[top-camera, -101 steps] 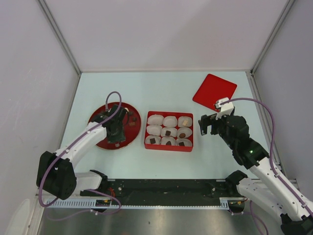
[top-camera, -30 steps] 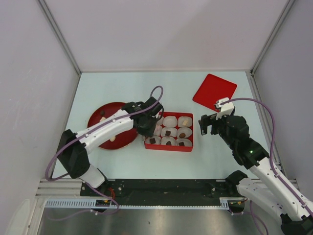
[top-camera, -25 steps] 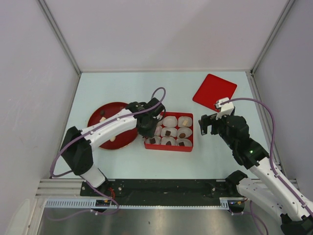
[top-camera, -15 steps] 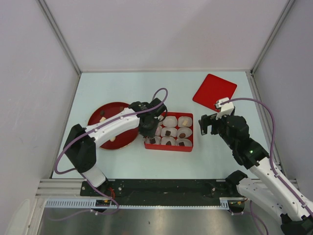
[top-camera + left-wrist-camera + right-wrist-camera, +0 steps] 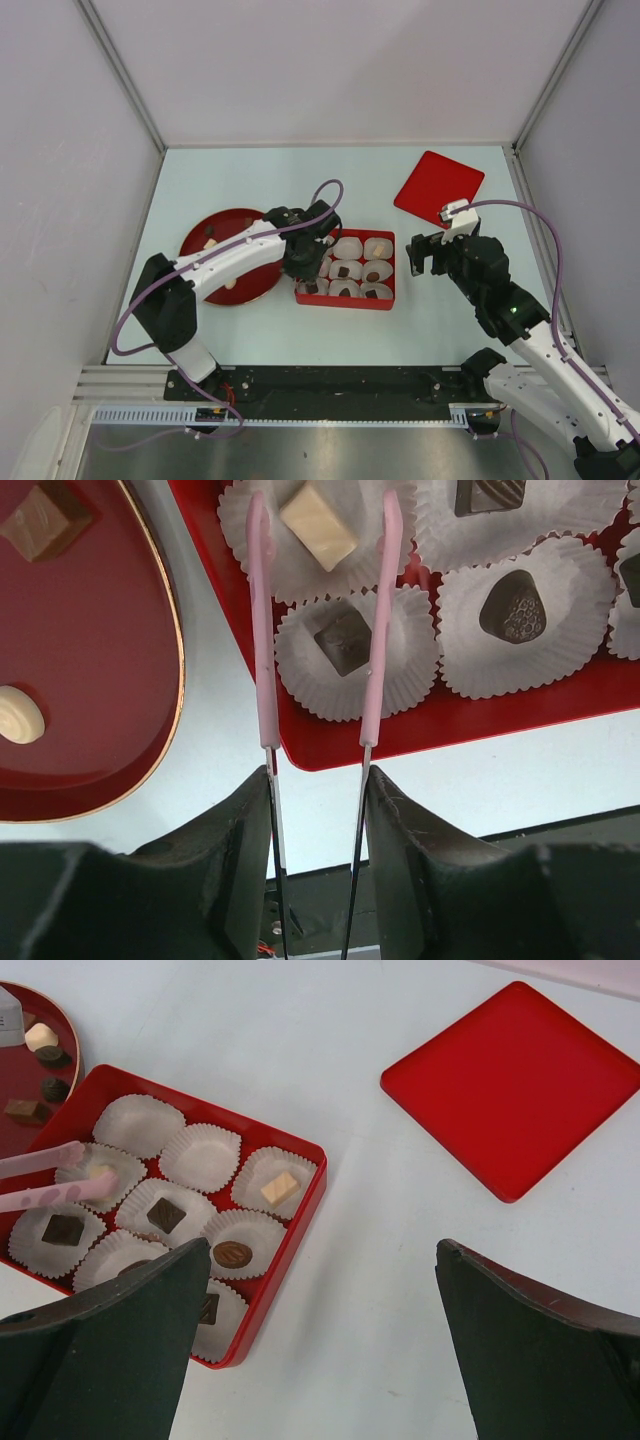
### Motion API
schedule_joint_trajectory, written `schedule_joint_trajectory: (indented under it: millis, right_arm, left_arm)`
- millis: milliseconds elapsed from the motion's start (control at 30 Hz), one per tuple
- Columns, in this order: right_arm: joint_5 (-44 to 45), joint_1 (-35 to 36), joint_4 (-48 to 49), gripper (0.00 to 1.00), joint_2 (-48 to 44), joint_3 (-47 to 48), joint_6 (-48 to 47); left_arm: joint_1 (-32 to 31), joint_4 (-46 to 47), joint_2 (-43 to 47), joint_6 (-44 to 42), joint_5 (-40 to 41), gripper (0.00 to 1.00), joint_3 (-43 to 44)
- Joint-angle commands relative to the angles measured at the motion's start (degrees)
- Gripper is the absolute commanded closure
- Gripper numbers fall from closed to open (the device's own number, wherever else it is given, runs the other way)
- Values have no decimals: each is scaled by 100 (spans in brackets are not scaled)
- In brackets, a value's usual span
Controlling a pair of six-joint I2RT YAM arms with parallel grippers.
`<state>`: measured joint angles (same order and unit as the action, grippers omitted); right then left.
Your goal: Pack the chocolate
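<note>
The left claw (image 5: 317,780) is clamped on the tongs (image 5: 262,660), gripping the two thin metal shanks just behind the pink arms. The arms stand apart and reach forward from the claw over the box (image 5: 470,715). A cream cube (image 5: 318,525) lies between the arm tips in a paper cup (image 5: 330,580), with a gap visible on each side. Closer to the claw, a dark piece (image 5: 343,638) sits in the next cup, between the arms. Further dark pieces (image 5: 512,605) occupy cups to the right of the claw. To its left, the plate (image 5: 100,680) carries a brown cube (image 5: 40,520) and a cream round (image 5: 18,715). The right claw (image 5: 320,1360) has its fingers wide apart and holds nothing. It hangs above the table (image 5: 400,1310), with the box ahead on its left and the lid (image 5: 510,1085) ahead on its right.
</note>
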<state>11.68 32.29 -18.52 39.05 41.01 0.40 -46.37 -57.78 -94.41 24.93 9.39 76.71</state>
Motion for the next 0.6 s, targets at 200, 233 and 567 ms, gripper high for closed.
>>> schedule_joint_trajectory:
  millis: [200, 233, 567]
  right_arm:
    - [115, 31, 156, 0, -64, -6, -23]
    - [115, 31, 156, 0, -64, -6, -23]
    - [106, 31, 156, 0, -90, -6, -32]
  left_arm:
    - [-48, -49, 616, 47, 54, 60, 635]
    - [-39, -67, 721, 56, 98, 60, 722]
    - [488, -427, 1450, 301, 625, 60, 592]
